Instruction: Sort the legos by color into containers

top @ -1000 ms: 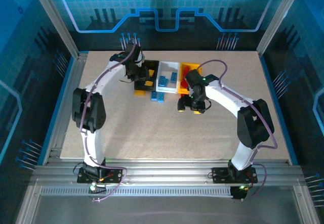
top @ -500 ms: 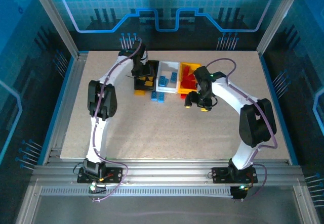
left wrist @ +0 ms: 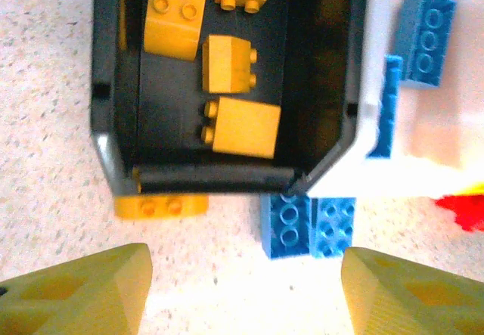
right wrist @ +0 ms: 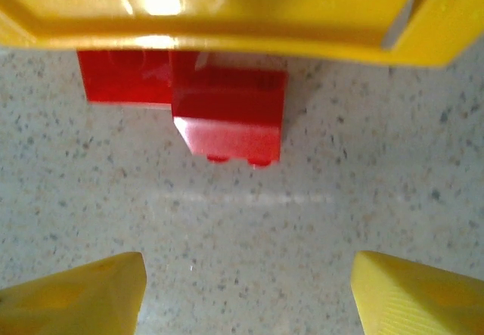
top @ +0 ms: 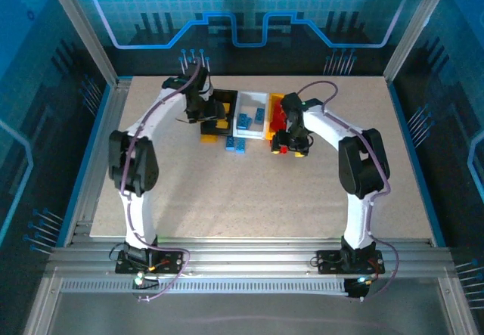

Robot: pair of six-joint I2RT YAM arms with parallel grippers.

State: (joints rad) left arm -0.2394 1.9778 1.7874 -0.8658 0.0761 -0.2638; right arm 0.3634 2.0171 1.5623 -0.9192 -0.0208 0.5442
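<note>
black bin (left wrist: 170, 134): four yellow-orange bricks (left wrist: 242, 127) inside. One stray yellow-orange brick (left wrist: 161, 206) lies outside, touching its near wall. Two loose blue bricks (left wrist: 306, 225) sit on the table (top: 227, 199) at the black/white corner. white bin (left wrist: 408, 176) holds blue bricks (left wrist: 426, 29). Two red bricks (right wrist: 231, 119) lie outside against the yellow bin (right wrist: 227, 10) near wall. Both the left gripper (left wrist: 242, 297) and right gripper (right wrist: 246, 297) have jaws apart, empty, over bare table just short of the bins. Near half of the table is free.
</note>
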